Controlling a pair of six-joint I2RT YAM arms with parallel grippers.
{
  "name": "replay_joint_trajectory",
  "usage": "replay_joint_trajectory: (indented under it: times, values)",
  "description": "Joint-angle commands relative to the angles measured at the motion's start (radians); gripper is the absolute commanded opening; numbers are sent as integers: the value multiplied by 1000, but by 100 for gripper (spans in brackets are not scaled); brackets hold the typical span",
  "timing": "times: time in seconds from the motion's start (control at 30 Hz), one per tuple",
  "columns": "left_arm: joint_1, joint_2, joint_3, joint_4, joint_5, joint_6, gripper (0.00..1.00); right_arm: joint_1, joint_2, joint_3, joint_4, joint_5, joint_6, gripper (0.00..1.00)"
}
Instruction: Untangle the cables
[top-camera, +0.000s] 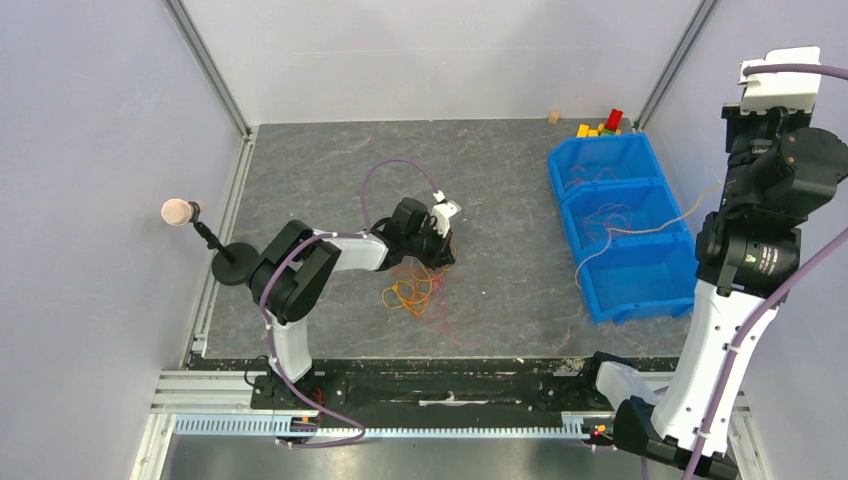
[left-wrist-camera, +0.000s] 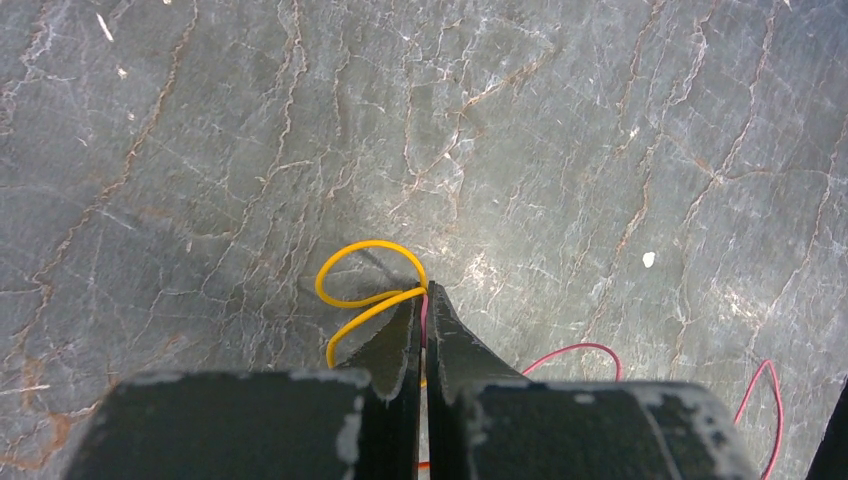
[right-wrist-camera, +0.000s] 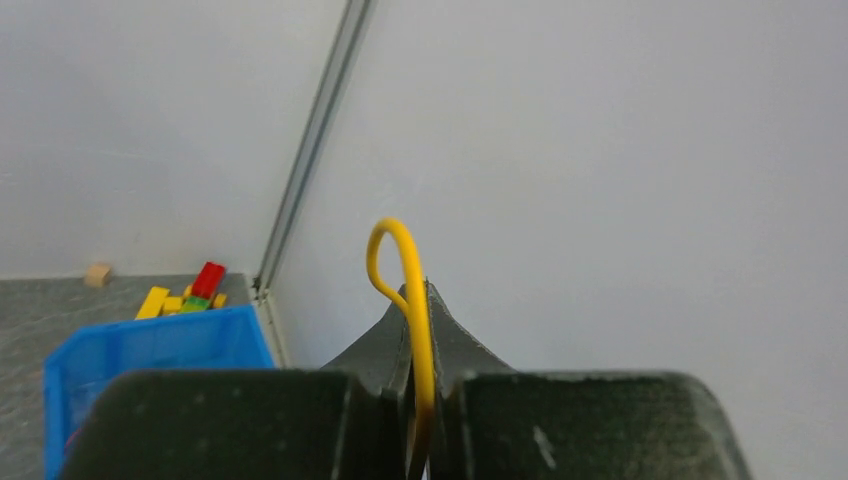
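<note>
Grey, veined table (top-camera: 500, 190) carries the cables (top-camera: 412, 292): a loose curly heap of orange, yellow and red, about mid-table and nearer the near edge than the far one.

Left gripper (left-wrist-camera: 428, 292) is down at the far side of the heap, tips at the table surface. Fingers closed, with only a slit between them; a thin red cable (left-wrist-camera: 424, 318) shows in that slit, pinched. A yellow loop (left-wrist-camera: 368, 272) lies flat on the table, touching the tip of the finger on the loop's side (cannot tell whether it is clamped too). More red loops (left-wrist-camera: 572, 350) lie on the other side of the fingers.

Right gripper (right-wrist-camera: 417, 292) is raised high above the table's right edge, facing the side wall. Fingers closed on a yellow cable (right-wrist-camera: 402, 262), which pokes out past the tips in a small bent loop. In the top view a pale strand (top-camera: 640, 232) runs across the bins toward the right arm (same cable? cannot tell).

Blue bins (top-camera: 603, 150), three compartments in a row, stand along the right edge; thin strands lie inside. Coloured blocks (top-camera: 606, 124) and a wooden cube (top-camera: 553, 117) sit in the far right corner. A stand (top-camera: 228, 262) with a round pink head is at the left edge.
</note>
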Motion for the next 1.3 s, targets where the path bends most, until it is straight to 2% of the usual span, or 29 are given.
replay_joint_trajectory:
  times: [0.0, 0.3, 0.37, 0.47, 0.57, 0.67, 0.8, 0.87, 1.03, 1.1, 1.13, 1.23, 1.27]
  values:
    - [10, -8, 11, -29, -3, 21, 2, -5, -5, 25, 54, 78, -101, 0]
    - [18, 6, 37, -55, 7, 23, 2, -4, -10, -30, 99, 132, -168, 0]
    - [20, 7, 45, -59, 10, 23, 2, -3, -42, -134, 82, 104, -180, 0]
    - [24, 9, 54, -64, 11, 23, 2, -3, -112, -402, 98, 81, -263, 0]
    - [30, 3, 54, -73, 8, 23, 2, -9, -157, -603, 127, 85, -337, 0]
    - [38, -7, 44, -78, 9, 23, 2, -24, -170, -727, 108, -20, -381, 0]
    - [48, -16, 29, -82, 6, 23, 2, -31, -122, -810, 21, -181, -396, 0]
    - [53, -17, 24, -81, 5, 23, 2, -34, -92, -858, 34, -240, -399, 0]
    - [59, -26, 13, -75, -3, 23, 2, -43, -15, -882, -66, -434, -466, 0]
    - [63, -30, 8, -74, -5, 23, 2, -44, 4, -864, -130, -484, -495, 7]
    - [65, -33, 7, -74, -6, 23, 2, -44, 15, -851, -162, -500, -506, 15]
    - [72, -37, -1, -70, -6, 23, 2, -45, 47, -808, -251, -496, -506, 31]
    - [72, -39, -1, -70, -4, 23, 2, -44, 59, -788, -289, -486, -505, 41]
